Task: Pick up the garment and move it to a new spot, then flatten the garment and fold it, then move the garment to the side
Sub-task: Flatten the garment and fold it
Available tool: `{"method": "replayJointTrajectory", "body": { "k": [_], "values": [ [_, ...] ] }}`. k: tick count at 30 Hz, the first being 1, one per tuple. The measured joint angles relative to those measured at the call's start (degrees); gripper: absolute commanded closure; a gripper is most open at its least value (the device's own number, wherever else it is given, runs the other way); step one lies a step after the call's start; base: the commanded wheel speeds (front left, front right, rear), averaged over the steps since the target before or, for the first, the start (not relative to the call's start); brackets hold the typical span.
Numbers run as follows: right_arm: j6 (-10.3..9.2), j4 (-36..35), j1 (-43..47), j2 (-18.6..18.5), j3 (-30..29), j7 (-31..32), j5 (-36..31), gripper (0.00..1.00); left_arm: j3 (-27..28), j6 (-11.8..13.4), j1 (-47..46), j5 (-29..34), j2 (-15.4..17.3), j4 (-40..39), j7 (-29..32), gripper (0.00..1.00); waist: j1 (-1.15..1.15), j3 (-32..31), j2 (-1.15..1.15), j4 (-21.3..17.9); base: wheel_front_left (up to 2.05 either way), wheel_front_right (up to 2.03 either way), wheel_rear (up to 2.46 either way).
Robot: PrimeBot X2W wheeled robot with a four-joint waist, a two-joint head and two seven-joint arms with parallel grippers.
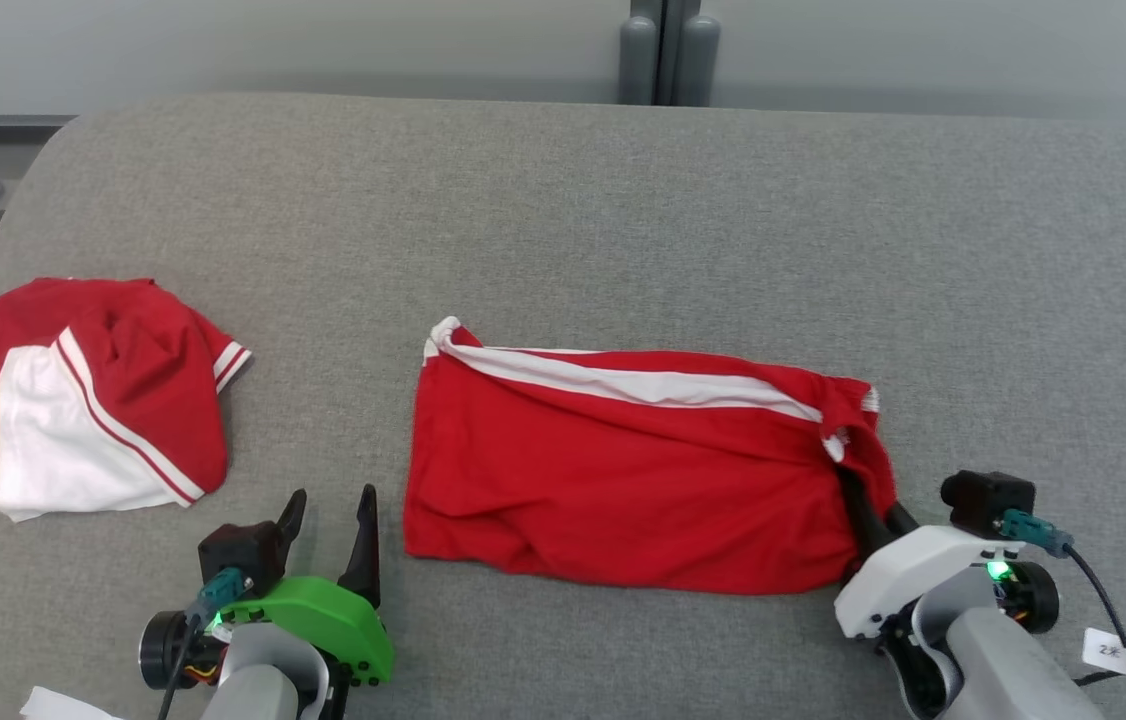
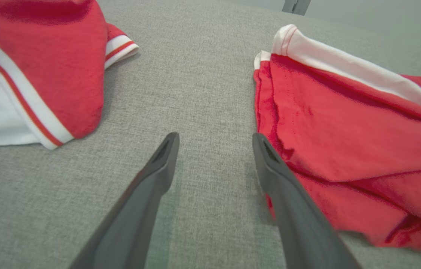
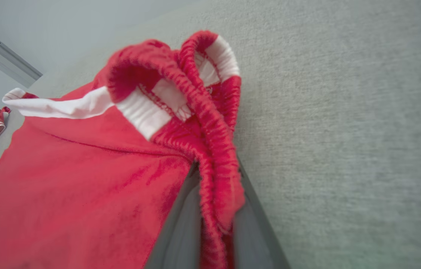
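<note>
A red garment with a white side stripe (image 1: 623, 470) lies spread across the middle of the grey surface, folded lengthwise. My right gripper (image 1: 863, 505) is shut on its elastic waistband (image 3: 210, 149) at the right end; the band bunches over the fingers and hides their tips. My left gripper (image 1: 328, 510) stands open just left of the garment's lower left corner, its fingers (image 2: 158, 164) resting over bare grey fabric, with the garment's left edge (image 2: 266, 97) beside the right finger.
A second red and white garment (image 1: 93, 400) lies crumpled at the left edge of the grey padded surface (image 1: 563, 220). A wall and grey posts (image 1: 668, 50) stand behind the far edge.
</note>
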Motion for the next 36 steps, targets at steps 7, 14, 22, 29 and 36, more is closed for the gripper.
{"method": "replayJointTrajectory", "body": {
  "k": [7,14,22,29,36],
  "values": [
    [-0.03,0.44,-0.02,-2.83,-16.41,0.02,-13.24,1.0,0.0,-0.13,1.12,0.4,-0.15,0.27,0.0,0.0,0.0,-1.1,0.0,-3.17,0.0,0.0,0.0],
    [-0.03,-2.54,-2.16,-1.75,-21.61,0.02,-19.38,1.0,-0.75,-0.18,1.75,-0.74,-0.24,0.38,0.0,0.0,0.0,-2.38,0.0,-5.4,0.0,0.0,0.0],
    [-0.04,-3.13,-3.52,-0.46,-6.02,2.01,-7.35,1.0,-4.5,-0.03,2.11,-3.03,-0.34,0.68,0.0,0.0,0.0,-4.16,0.0,-4.23,0.0,0.0,0.0],
    [-0.05,-4.86,-4.31,-0.4,9.34,3.79,6.2,1.0,-6.44,0.7,2.93,-3.87,-0.33,1.22,0.0,0.0,0.0,-5.24,0.0,-1.2,0.0,0.0,0.0],
    [-0.05,-1.92,-7.12,-0.38,19.0,2.18,11.94,0.0,-7.69,1.34,3.15,-4.42,-0.32,1.96,0.0,0.0,0.0,-5.86,0.0,2.25,0.0,0.0,0.0]
  ]
}}
